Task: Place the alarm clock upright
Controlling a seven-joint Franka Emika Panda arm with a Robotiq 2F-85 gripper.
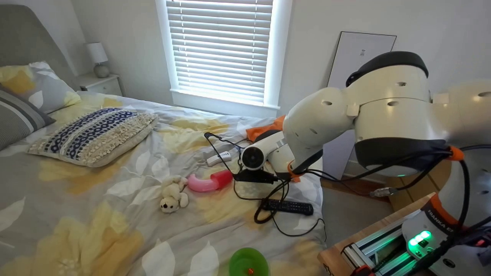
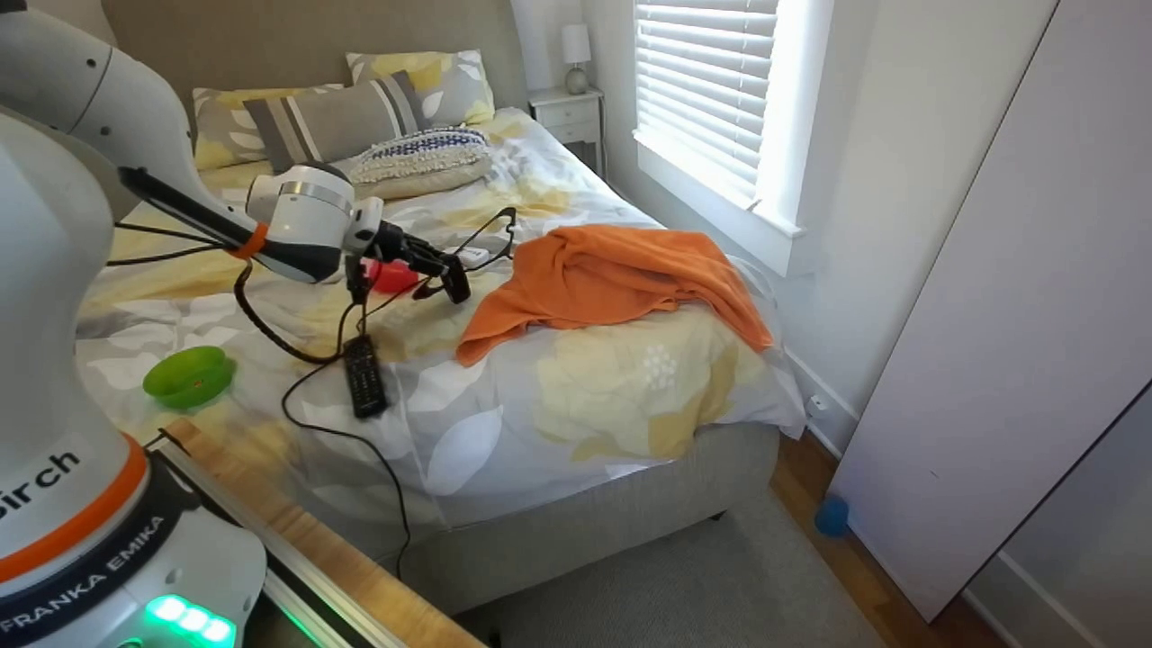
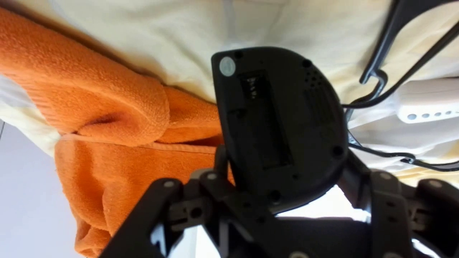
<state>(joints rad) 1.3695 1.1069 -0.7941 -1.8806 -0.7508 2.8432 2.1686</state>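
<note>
The alarm clock [image 3: 279,118] is a black half-round block in the middle of the wrist view. Its back, with an open battery compartment, faces the camera. My gripper [image 3: 287,166] is shut on it, one finger against each side. In an exterior view the gripper [image 2: 434,261] holds the dark clock [image 2: 457,277] over the bed, beside the orange cloth. I cannot tell from this view whether the clock touches the bed. In an exterior view the wrist hides the gripper and most or all of the clock.
An orange cloth [image 2: 612,279] lies near the bed's edge. A black hanger [image 2: 511,225] and a white device [image 1: 219,158] lie near the gripper. A black remote [image 1: 288,207], red-pink toy [image 1: 209,182], plush toy [image 1: 173,193] and green bowl [image 1: 249,264] are on the bed.
</note>
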